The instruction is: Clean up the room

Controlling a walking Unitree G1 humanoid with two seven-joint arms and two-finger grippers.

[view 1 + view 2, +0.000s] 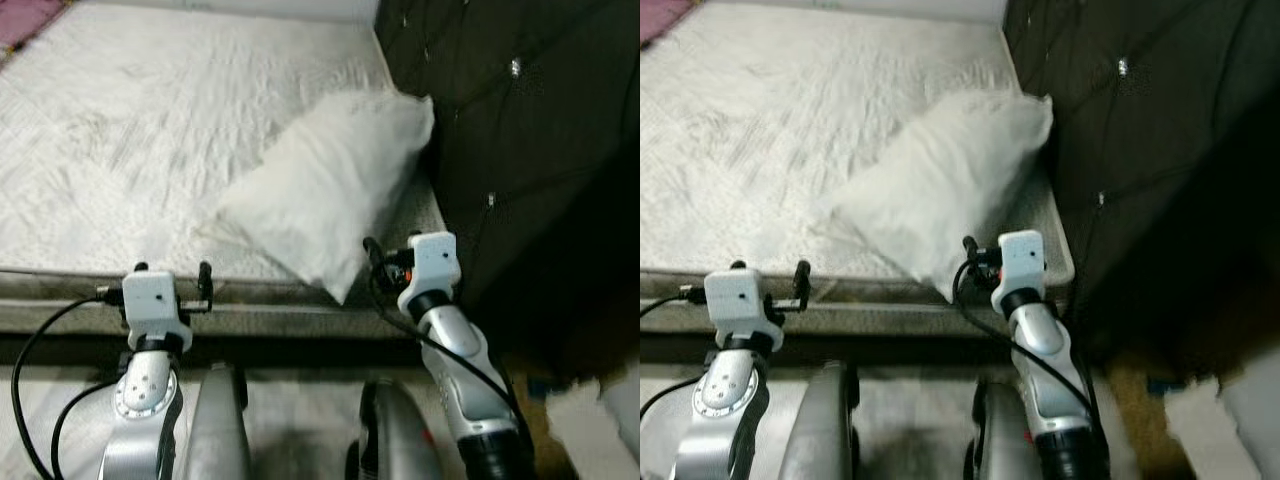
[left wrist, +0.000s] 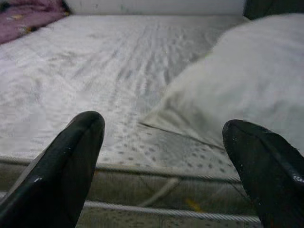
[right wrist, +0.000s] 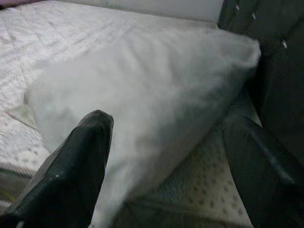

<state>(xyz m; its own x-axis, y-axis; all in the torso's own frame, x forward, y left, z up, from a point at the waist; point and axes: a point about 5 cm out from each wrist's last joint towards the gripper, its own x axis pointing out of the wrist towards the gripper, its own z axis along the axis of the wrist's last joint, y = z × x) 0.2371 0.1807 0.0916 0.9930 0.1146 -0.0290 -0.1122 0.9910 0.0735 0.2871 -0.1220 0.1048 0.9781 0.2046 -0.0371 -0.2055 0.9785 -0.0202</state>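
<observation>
The white pillow (image 1: 325, 180) lies askew on the bed (image 1: 130, 130), beside the dark headboard (image 1: 530, 120). Right gripper (image 3: 166, 156) and left gripper (image 2: 161, 161) face it, jaws released, presumably for grasping.

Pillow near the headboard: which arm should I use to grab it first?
Right. The right gripper is open at the pillow by its near corner, beside the dark headboard. The left gripper, also open, faces the pillow's left corner.
</observation>
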